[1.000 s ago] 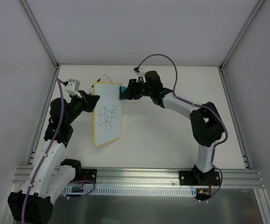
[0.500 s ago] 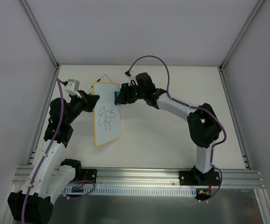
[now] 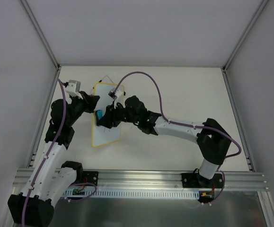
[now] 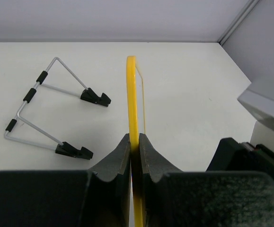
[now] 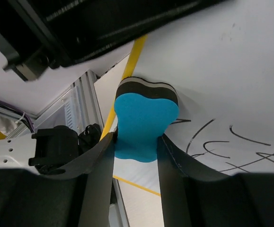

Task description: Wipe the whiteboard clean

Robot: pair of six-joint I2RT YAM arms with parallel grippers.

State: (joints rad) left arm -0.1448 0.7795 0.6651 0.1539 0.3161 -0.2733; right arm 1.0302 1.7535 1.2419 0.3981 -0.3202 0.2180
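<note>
The whiteboard (image 3: 106, 135) is held up off the table by the left gripper, left of centre in the top external view, its long sides running away from the arm bases; its yellow frame is visible at both ends; the middle is covered by the right arm. The left gripper (image 3: 90, 101) meets the board's left long edge. The right gripper (image 3: 101, 117) reaches across the board face, with a blue eraser (image 3: 99, 115) showing at its tip, near the left edge.

Left wrist view: the left gripper (image 4: 133, 142) is closed tight on the yellow edge of the whiteboard (image 4: 132, 104), seen edge-on and upright between the jaws; a wire stand (image 4: 94, 98) with black feet lies on the table (image 4: 189, 94) to the left, apart from the board.

Right wrist view: the right gripper (image 5: 136, 142) is clamped on the blue eraser (image 5: 144, 118), both fingers pressing its sides; the eraser's dark felt layer faces the whiteboard (image 5: 222, 71) just beside the yellow frame; actual contact cannot be confirmed. Black scribbles (image 5: 231, 142) remain on the white surface, right of the eraser.
</note>
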